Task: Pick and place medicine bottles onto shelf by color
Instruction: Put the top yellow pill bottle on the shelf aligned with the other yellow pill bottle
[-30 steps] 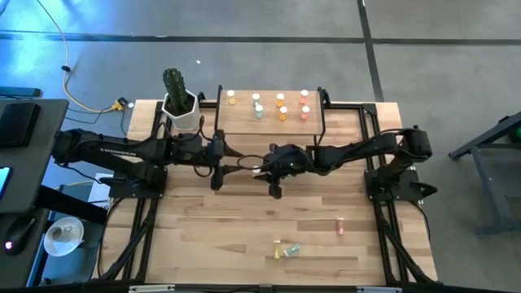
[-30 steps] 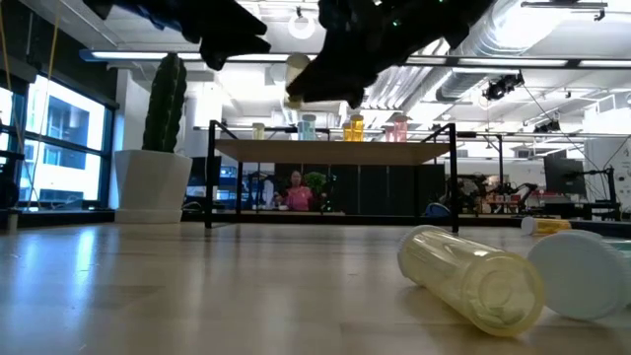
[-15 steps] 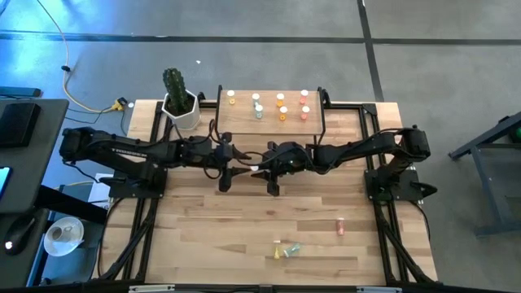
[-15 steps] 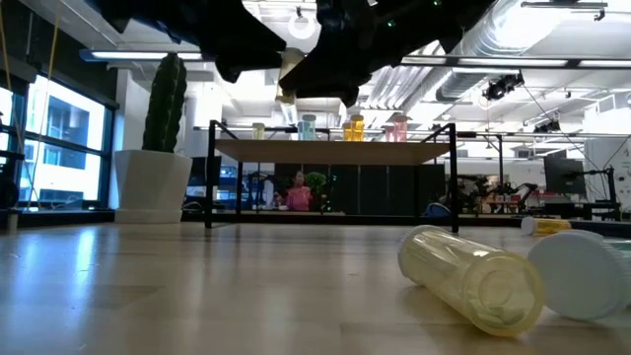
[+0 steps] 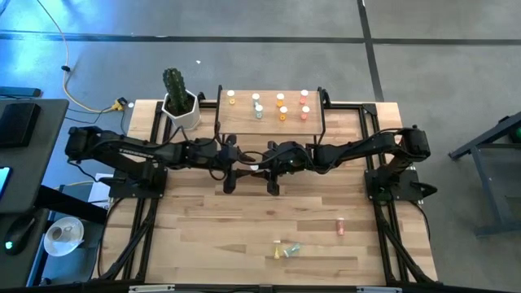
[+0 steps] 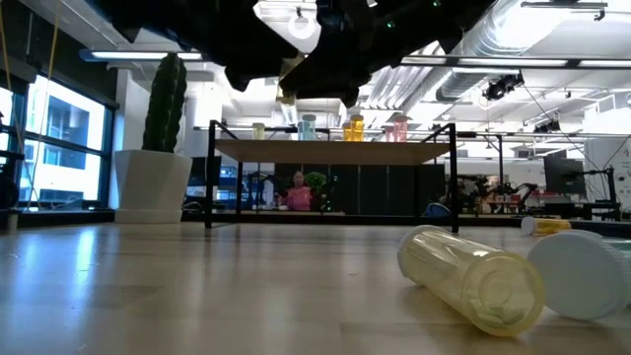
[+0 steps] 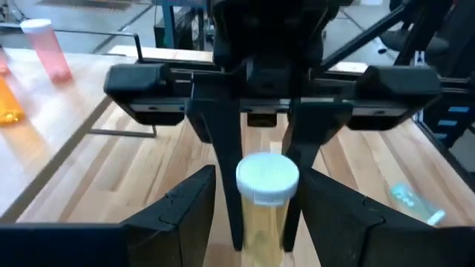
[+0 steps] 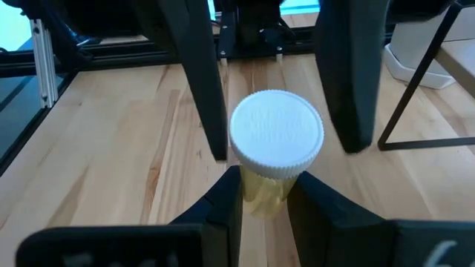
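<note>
Left arm has closed in over the last second: left gripper [image 5: 234, 167] was already beside the right one and just edged in closer mid-table, just in front of the shelf [image 5: 244, 122]. Its jaws are apart and now straddle the yellow bottle [image 7: 267, 180]. In the right wrist view you see its two fingers [image 8: 200, 74] flanking the white cap, no contact that I can make out. Right gripper [image 5: 264, 165] hasn't moved and is clamped on the bottle body below the cap, holding it up off the table. So this reads as a hand-over, right to left, set up but not done: the left hasn't squeezed yet, so you shouldn't let the right release. Likely reason: the yellow bottle on the shelf [image 5: 232, 98] sits at the shelf's left end, on the left arm's side. Watch the cap end, since a pinch on the cap alone could let the bottle swing once the right lets go. Shelf already carries green [image 5: 258, 110], orange [image 5: 281, 106] and pink [image 5: 305, 104] groups going right. On the table near the front edge there are loose bottles in a yellow-green cluster [image 5: 286, 251] and a pink one [image 5: 340, 227] to its right, so more cycles remain after this one.
</note>
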You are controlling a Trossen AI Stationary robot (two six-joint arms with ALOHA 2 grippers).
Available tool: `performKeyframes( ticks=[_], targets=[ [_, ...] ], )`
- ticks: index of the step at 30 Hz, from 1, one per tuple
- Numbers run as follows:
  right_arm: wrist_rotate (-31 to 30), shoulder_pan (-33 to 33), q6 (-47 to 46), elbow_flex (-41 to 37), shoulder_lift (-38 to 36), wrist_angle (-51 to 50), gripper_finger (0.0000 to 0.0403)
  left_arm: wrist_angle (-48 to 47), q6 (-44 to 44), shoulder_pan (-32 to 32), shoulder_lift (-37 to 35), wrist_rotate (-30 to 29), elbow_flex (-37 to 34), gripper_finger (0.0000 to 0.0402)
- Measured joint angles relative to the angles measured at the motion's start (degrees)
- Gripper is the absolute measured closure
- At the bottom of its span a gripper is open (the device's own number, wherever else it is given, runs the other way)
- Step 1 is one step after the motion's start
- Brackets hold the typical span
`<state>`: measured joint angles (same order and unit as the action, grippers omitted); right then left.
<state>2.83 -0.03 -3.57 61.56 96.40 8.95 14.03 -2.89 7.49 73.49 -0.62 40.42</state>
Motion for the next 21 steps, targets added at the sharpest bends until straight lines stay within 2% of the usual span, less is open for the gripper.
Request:
performKeyframes(
  ticks=[11,21],
  targets=[
    [0.0,0.0,0.0,0.0,0.0,0.0,0.0332,-0.2,0.0,0.0,0.1,0.0,-0.1,0.0226],
    [-0.1,0.0,0.0,0.0,0.0,0.0,0.0332,-0.2,0.1,0.0,0.1,0.0,-0.1,0.0273]
  ],
)
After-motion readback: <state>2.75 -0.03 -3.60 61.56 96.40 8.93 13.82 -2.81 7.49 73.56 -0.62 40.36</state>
